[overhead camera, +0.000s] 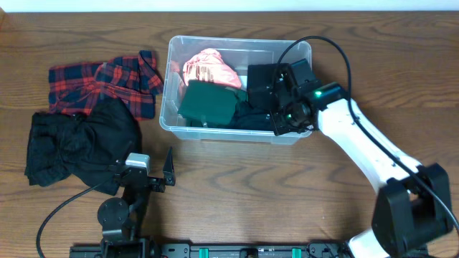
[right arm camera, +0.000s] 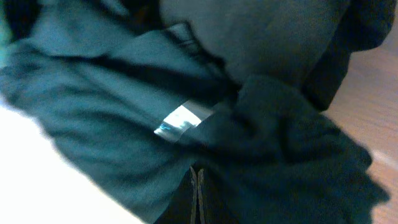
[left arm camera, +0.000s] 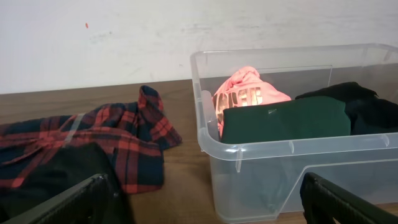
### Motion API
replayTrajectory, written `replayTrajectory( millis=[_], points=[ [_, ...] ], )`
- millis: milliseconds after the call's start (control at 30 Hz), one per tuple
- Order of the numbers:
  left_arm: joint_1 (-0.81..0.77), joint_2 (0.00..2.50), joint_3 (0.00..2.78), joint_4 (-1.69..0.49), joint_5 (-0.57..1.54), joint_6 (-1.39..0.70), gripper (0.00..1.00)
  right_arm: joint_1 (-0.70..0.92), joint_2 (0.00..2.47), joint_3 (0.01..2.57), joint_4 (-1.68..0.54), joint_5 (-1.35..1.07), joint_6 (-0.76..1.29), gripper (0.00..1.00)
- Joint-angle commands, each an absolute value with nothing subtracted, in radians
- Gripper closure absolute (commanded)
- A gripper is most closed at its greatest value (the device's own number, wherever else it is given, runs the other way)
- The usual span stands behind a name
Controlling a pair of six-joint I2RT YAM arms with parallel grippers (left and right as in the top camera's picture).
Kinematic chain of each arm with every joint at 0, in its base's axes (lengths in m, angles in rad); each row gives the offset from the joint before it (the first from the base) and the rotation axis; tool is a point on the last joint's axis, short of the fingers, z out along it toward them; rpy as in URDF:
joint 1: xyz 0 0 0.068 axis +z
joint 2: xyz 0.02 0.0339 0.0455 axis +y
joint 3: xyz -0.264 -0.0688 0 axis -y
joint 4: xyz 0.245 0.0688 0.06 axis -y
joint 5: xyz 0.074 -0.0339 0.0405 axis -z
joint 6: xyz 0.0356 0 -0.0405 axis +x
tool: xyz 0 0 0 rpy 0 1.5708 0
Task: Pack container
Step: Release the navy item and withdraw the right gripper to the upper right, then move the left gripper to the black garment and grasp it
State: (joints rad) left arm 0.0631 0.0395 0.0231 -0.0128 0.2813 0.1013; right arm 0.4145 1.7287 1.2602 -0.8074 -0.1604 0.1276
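Container (overhead camera: 208, 134) (left arm camera: 280, 168): at the far middle of the wooden table (overhead camera: 237, 193), upright, mouth open to the top, one long side toward the arms' bases. Clear walls, thick rim.

Inside, from left to right in the overhead view: a pink garment (overhead camera: 210, 69) (left arm camera: 249, 93) bunched at the back left; a folded dark green garment (overhead camera: 208, 104) (left arm camera: 286, 121) in front of it, touching it; black cloth (overhead camera: 252, 118) (left arm camera: 354, 99) filling the right part.

Down in that right part: the right gripper (overhead camera: 262, 89) (right arm camera: 196, 186), its white arm reaching in over the right wall. Fingers pressed together, tips against dark cloth in the right wrist view; cannot tell whether any fold sits caught between them. Just beyond the tips in that blurred view, a small white tag (right arm camera: 180, 119) on the dark fabric.

Left of the container, on the bare table: a red and navy plaid shirt (overhead camera: 100, 86) (left arm camera: 106, 143), crumpled, its near corner just beside the left wall. Nearer the base, overlapping the plaid's near edge: a black heap (overhead camera: 79, 143) (left arm camera: 56, 174) of clothing.

In front of the container, apart from it: the left gripper (overhead camera: 153, 168) (left arm camera: 203, 193), spread wide, pointing at the container's near left corner, pinching nothing, just beside the black heap's right edge.
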Motion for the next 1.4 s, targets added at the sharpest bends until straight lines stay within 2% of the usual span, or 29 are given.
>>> replayTrajectory(
  millis=[0, 233, 400, 433, 500, 533, 600, 667, 700, 833, 1000, 1367],
  points=[
    [0.067, 0.039, 0.004, -0.045, 0.284, 0.093, 0.02, 0.422, 1.778, 1.258, -0.787, -0.105, 0.115, 0.99],
    [0.067, 0.039, 0.004, -0.045, 0.284, 0.093, 0.02, 0.421, 1.81, 1.276, -0.772, -0.094, 0.114, 0.99],
    [0.067, 0.039, 0.004, -0.045, 0.284, 0.093, 0.02, 0.414, 1.797, 1.443, -0.883, -0.097, 0.114, 0.98],
    [0.067, 0.039, 0.004, -0.045, 0.284, 0.093, 0.02, 0.411, 1.791, 1.496, -0.915, -0.098, 0.114, 0.92],
    [0.067, 0.039, 0.004, -0.045, 0.284, 0.093, 0.02, 0.399, 1.781, 1.608, -0.982, -0.097, 0.102, 0.7],
    [0.067, 0.039, 0.004, -0.045, 0.284, 0.093, 0.02, 0.392, 1.777, 1.667, -1.017, -0.096, 0.095, 0.51],
    [0.067, 0.039, 0.004, -0.045, 0.284, 0.093, 0.02, 0.367, 1.776, 1.802, -1.091, -0.077, 0.095, 0.24],
    [0.067, 0.039, 0.004, -0.045, 0.284, 0.093, 0.02, 0.332, 1.776, 1.894, -1.136, -0.067, 0.096, 0.04],
    [0.067, 0.039, 0.004, -0.045, 0.284, 0.093, 0.02, 0.302, 1.776, 1.941, -1.158, -0.067, 0.096, 0.01],
    [0.067, 0.039, 0.004, -0.045, 0.284, 0.093, 0.02, 0.165, 1.776, 2.022, -1.184, -0.068, 0.143, 0.01],
    [0.067, 0.039, 0.004, -0.045, 0.284, 0.093, 0.02, 0.0, 1.779, 2.002, -1.163, -0.068, 0.191, 0.01],
    [0.067, 0.039, 0.004, -0.041, 0.284, 0.093, 0.02, -0.185, 1.779, 1.989, -1.171, -0.067, 0.189, 0.01]
  ],
)
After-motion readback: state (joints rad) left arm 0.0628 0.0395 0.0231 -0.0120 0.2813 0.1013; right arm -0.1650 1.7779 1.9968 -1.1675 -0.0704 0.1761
